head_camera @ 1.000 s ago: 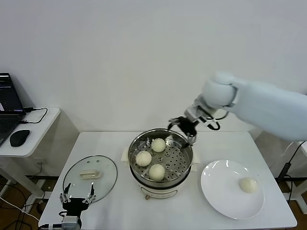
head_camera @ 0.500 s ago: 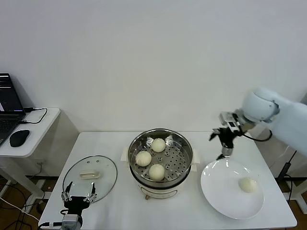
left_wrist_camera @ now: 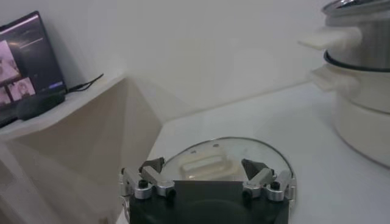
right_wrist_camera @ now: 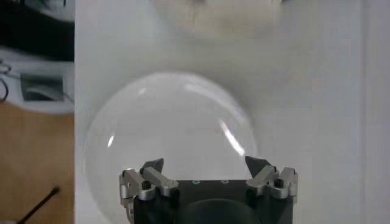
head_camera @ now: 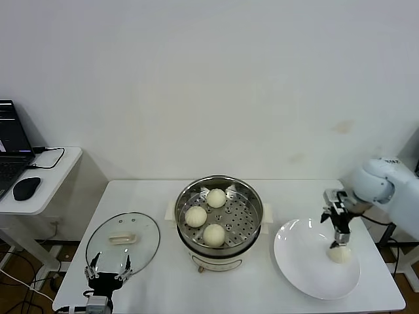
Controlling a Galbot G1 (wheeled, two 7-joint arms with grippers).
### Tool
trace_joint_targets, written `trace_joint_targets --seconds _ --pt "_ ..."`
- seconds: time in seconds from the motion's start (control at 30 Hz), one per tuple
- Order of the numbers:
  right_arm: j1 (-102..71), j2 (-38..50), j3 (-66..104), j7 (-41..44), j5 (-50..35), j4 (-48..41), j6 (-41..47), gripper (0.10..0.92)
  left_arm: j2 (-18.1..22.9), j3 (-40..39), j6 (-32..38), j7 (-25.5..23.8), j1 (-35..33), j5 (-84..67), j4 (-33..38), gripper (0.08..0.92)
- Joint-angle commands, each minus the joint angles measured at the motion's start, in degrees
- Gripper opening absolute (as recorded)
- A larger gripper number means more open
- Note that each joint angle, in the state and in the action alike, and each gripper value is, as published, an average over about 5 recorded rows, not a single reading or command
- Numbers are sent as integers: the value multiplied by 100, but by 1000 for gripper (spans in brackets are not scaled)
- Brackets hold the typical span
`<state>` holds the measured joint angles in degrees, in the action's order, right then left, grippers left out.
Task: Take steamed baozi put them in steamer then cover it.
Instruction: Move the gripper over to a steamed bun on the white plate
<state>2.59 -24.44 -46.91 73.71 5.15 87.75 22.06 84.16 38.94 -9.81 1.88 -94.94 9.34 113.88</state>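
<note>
Right gripper (head_camera: pixel 339 230), jaws spread and empty, hangs directly over the last steamed baozi (head_camera: pixel 338 253) on the white plate (head_camera: pixel 301 261). Well to its left on the worktop (head_camera: pixel 150 196), the steamer (head_camera: pixel 219 216) holds three buns. Next: descend and grasp. Left gripper (head_camera: pixel 107 270), open, waits beside the glass lid (head_camera: pixel 123 239).

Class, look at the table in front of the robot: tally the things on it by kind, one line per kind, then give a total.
Baozi: 4, three in the steamer, one on the plate
Steamer: 1
Glass lid: 1
White plate: 1
Total: 7
</note>
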Motion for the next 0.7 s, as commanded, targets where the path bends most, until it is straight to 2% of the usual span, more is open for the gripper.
trace_joint_targets --seconds 0.03,0.7 --pt "-941 122 510 -187 707 -332 -186 823 11 7 16 1 20 15 -52 823" --pt "-1614 -198 953 -512 1111 -921 -271 823 36 11 14 -20 72 106 -203 823"
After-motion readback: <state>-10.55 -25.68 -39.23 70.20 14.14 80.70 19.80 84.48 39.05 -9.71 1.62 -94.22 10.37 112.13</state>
